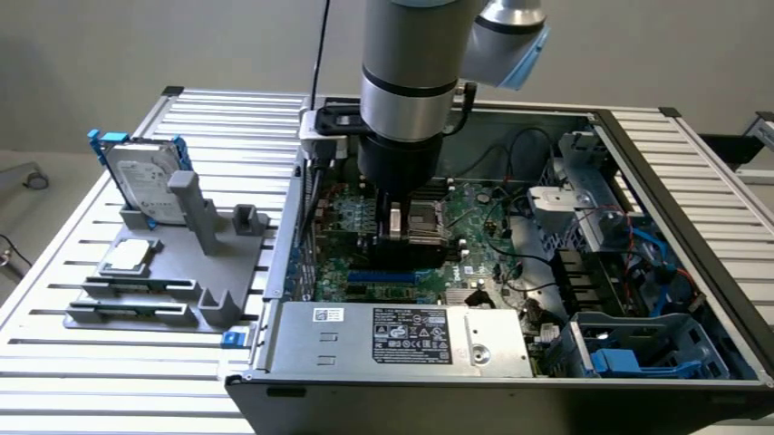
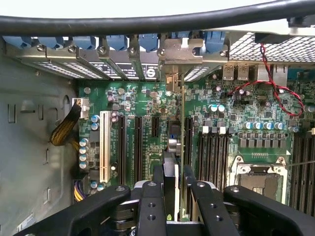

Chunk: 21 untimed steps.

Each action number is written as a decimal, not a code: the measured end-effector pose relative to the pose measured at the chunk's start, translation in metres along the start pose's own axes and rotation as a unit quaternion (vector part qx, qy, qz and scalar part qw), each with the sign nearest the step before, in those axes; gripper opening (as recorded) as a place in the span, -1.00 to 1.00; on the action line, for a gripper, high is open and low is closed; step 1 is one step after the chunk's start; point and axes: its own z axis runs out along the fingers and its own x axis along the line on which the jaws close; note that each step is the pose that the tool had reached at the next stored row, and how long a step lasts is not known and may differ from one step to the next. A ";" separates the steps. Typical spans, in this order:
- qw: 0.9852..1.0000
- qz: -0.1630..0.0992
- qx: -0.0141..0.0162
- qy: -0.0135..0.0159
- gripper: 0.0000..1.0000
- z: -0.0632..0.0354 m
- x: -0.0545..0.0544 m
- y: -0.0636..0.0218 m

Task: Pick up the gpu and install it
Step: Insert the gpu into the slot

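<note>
My gripper (image 1: 403,234) hangs inside the open computer case (image 1: 677,181), low over the green motherboard (image 1: 484,245). In the wrist view my gripper (image 2: 172,189) is shut on the gpu (image 2: 173,145). The card shows edge-on as a thin strip running away from the black fingers (image 2: 151,201). It stands upright among the black expansion slots (image 2: 138,147). Its silver end bracket (image 2: 184,49) sits at the case's rear slot openings, in line with the other brackets. I cannot tell whether its lower edge is seated in a slot.
A grey fixture (image 1: 158,290) at the exterior view's left holds a hard drive in a blue frame (image 1: 145,177) and a small silver CPU chip (image 1: 130,256). The power supply (image 1: 400,335), drive cages (image 1: 641,353) and cables (image 1: 532,145) crowd the case. An empty CPU socket (image 2: 258,177) lies beside the slots.
</note>
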 end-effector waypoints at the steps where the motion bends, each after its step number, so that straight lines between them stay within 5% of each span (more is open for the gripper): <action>1: 1.000 0.000 0.000 0.000 -0.48 0.0009 0.000 0.0000; 21: 1.000 -0.014 0.000 0.001 -0.48 0.0162 0.000 0.0019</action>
